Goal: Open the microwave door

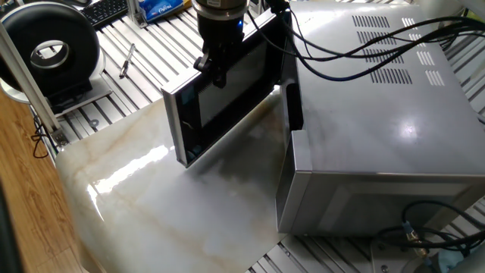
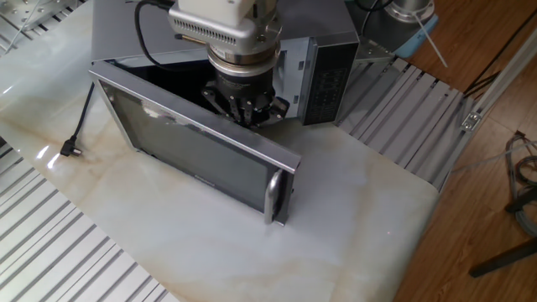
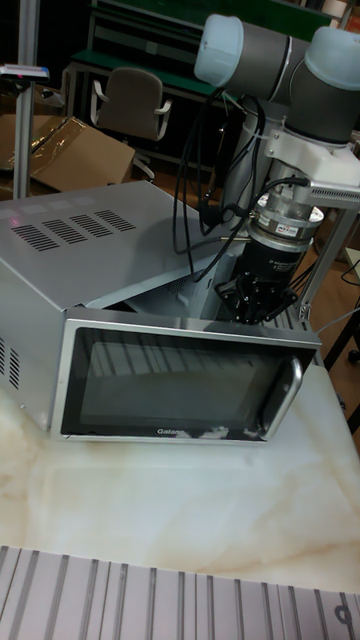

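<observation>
The microwave [image 1: 379, 114] is the big silver box on the marble tabletop, its casing also showing in the other fixed view [image 2: 126, 33] and the tall view [image 3: 90, 240]. The microwave door [image 1: 235, 98] stands partly swung out, hinged at the far side. Its glass front [image 2: 193, 151] [image 3: 170, 385] faces the table's open side, and the curved silver handle [image 2: 271, 195] [image 3: 283, 393] is at its free edge. My gripper [image 1: 214, 72] [image 2: 247, 109] [image 3: 258, 305] points down just behind the door's top edge, against its inner face near the free end. Its fingers look shut with nothing held.
A black ring-shaped device [image 1: 53, 49] and a keyboard [image 1: 106, 9] sit on the slatted bench beyond the marble top [image 1: 174, 212]. Black cables [image 1: 356, 45] drape over the microwave. A loose plug lead [image 2: 75, 143] lies left of the door.
</observation>
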{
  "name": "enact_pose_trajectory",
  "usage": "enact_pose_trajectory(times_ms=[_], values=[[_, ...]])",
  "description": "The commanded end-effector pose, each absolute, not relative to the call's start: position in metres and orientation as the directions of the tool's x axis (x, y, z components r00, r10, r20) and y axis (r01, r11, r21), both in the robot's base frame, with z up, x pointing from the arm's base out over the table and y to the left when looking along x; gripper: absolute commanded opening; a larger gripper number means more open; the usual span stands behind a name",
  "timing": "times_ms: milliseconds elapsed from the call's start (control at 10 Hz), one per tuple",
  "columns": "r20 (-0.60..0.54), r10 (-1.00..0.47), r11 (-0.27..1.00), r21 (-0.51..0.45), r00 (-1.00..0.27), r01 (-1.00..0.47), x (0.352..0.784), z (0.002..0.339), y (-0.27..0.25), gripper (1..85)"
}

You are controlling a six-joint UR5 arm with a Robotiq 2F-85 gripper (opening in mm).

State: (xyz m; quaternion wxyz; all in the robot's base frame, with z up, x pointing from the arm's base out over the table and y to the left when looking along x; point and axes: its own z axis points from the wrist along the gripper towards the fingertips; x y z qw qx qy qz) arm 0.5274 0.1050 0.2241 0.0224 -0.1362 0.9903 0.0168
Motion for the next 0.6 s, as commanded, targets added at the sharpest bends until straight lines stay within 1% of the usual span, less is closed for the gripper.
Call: enact_pose_trajectory(times_ms=[0,500], values=[[-0.061,-0.236,0.969,0.06,-0.97,-0.239,0.528,0.226,0.113,1.0],[-0.022,-0.225,0.974,-0.009,-0.974,-0.224,0.522,0.226,0.093,1.0]])
